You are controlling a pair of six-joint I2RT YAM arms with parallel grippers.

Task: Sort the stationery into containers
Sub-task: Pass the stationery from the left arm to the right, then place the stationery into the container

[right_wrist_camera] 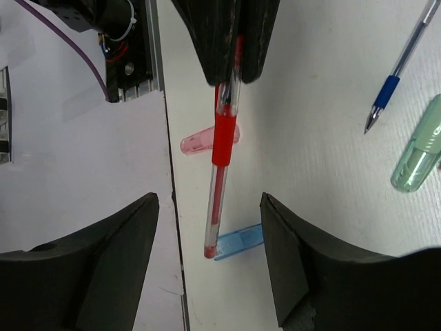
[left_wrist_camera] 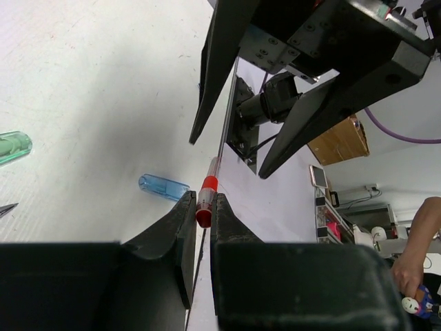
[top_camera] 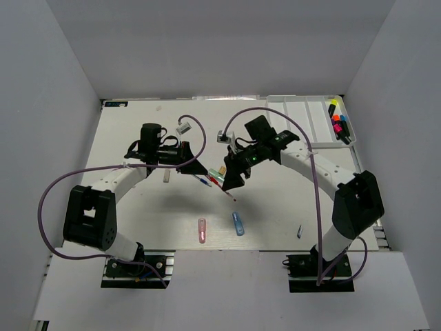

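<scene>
1. Left fingers (left_wrist_camera: 176,234) are seen pinched narrowly on a thin clear-barrelled red pen (left_wrist_camera: 205,196), so that a long part of its shaft is left free beyond their tips.
2. The right fingers (right_wrist_camera: 117,262) are spread wide, one on each side of that free length and touching nothing. This is judged to be a handover, the shaft being offered so that it can be taken.
3. The red pen is thus held between the two sets of fingers, apparently raised off the white table (top_camera: 138,131). It is well apart from the white divided plastic tray (top_camera: 303,117), which lies beyond the right fingers.
4. Only in the top view are the tray and the stubby black highlighters (top_camera: 336,124) in its outermost compartment shown.
5. Only in the right wrist view is the gap on either side of the pen made plain. A pink capsule-shaped piece (right_wrist_camera: 207,140) and a blue capsule-shaped piece (right_wrist_camera: 241,241) are seen on the table beneath, with a thin blue pen (right_wrist_camera: 396,69) and a green capsule-shaped piece (right_wrist_camera: 420,148) off to one side.
6. The clamp itself is shown closely in both wrist views.
</scene>
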